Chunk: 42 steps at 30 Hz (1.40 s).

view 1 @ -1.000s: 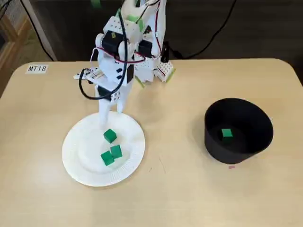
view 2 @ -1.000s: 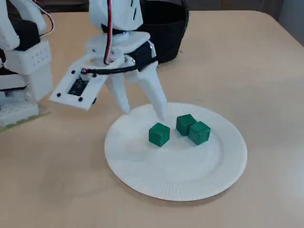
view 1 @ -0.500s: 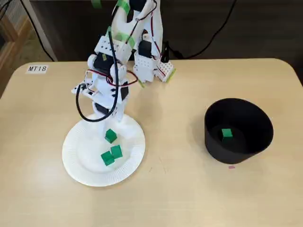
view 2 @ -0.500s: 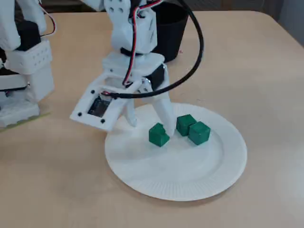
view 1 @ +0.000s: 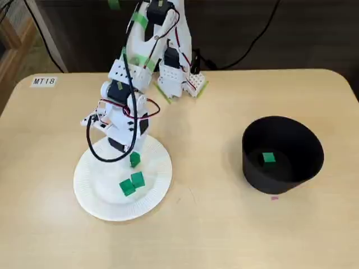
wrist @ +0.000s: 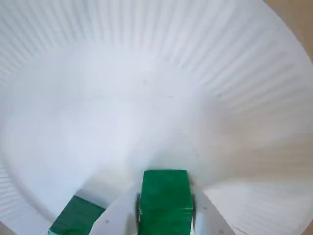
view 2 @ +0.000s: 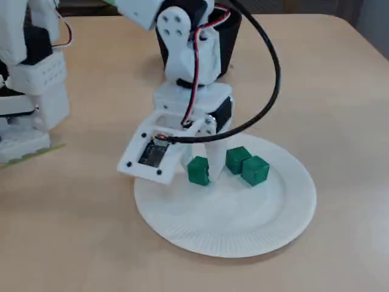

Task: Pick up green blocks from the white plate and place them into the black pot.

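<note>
**Grasp stage of one transfer.** We are showing the gripper (view 2: 200, 172) standing low over the far left part of the plate (view 2: 231, 242), as a fixed view presents it. Its two fingers (wrist: 120, 220) are pointing down and straddling one block (wrist: 165, 200).

In the wrist view the block is sitting squarely between the fingers and filling the gap from side to side, with a white finger lying along each flank. The fingers are pressing on it, not only bracketing it. The block is resting on the plate, not lifted.

Being a cube, the block is offering no long axis to line up with. We are judging that what matters is its being centred in the gap and deep between the fingers. The coming move is therefore calling for a straight rise rather than any sideways correction.

A second block (view 2: 238, 159) and a third block (view 2: 255, 171) are lying against each other just right of the gripper, where a careless lift could nudge them. The pot (view 1: 283, 154) is standing well apart on the right of the surface (view 1: 213, 235), with a fourth block (view 1: 268, 158) already inside.
</note>
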{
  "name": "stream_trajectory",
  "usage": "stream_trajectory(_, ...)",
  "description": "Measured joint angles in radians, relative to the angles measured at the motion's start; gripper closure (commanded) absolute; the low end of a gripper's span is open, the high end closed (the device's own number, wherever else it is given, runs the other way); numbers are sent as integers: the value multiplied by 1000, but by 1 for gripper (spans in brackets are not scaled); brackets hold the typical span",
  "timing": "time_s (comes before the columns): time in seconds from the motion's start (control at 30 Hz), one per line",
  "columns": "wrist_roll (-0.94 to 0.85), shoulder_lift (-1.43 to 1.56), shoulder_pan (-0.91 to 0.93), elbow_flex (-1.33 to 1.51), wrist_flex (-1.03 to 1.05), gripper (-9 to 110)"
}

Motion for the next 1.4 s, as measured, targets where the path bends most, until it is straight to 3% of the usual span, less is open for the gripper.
stream_trajectory(0.2, -2, 264, -18, 2, -55, 104)
stream_trajectory(0.3, -15, 485, -127, 2, -132, 104)
stream_trajectory(0.63, -26, 818, -919, 127, -295, 104)
stream_trajectory(0.77, -38, 821, -1108, 321, -477, 104)
stream_trajectory(0.97, -51, 816, -1146, 525, -655, 104)
stream_trajectory(1.2, -52, 723, -1140, 555, -749, 104)
stream_trajectory(1.4, -67, 695, -1112, 555, -776, 79)
